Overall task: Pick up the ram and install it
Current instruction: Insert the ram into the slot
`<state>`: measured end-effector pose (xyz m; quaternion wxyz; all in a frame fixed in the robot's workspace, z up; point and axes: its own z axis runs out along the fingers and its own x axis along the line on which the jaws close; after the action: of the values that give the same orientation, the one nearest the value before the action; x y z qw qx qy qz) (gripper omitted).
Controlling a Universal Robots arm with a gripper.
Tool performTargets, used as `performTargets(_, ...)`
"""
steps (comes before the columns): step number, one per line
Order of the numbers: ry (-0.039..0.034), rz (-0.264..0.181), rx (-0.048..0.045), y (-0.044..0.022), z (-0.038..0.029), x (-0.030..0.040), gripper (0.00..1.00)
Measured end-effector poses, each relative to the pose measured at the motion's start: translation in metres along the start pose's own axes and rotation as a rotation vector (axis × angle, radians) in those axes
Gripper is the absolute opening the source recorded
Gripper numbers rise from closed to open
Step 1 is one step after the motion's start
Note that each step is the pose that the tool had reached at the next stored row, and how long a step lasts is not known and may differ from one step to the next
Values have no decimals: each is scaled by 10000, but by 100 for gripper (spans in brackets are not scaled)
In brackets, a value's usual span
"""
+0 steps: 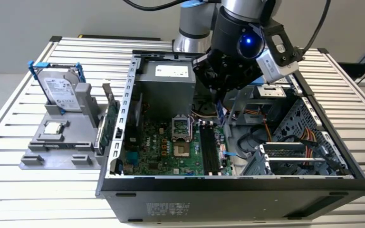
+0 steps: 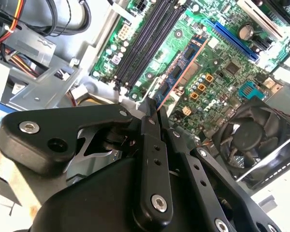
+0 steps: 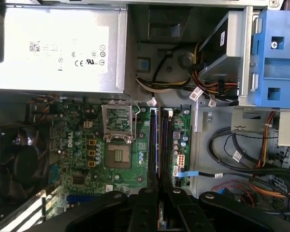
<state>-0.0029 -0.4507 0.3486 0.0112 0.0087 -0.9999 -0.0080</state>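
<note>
A green motherboard (image 3: 82,159) with an open silver processor socket (image 3: 118,133) is seen below a grey metal power supply box (image 3: 58,48). Black gripper fingers (image 3: 147,212) are closed on a thin upright ram stick (image 3: 160,145) above long black memory slots (image 3: 153,145), beside a blue plastic drive bracket (image 3: 278,53).

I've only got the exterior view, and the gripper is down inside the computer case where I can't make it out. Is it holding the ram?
Observer: Yes. In the second wrist view the gripper is shut on one end of the ram, and the rest of the stick juts out past the fingertips.
Operator: Is it in a slot?
Observer: No. In that same view the black memory slots are empty, and the ram hangs above the motherboard.
Operator: Is it lined up, at least?
Observer: Roughly. In the first wrist view the ram appears edge-on and runs parallel to the slots, over them.
</note>
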Motion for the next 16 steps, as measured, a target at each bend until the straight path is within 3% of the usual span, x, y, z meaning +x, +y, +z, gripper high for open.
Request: performTargets(16, 0, 0, 18, -1, 102, -9, 0)
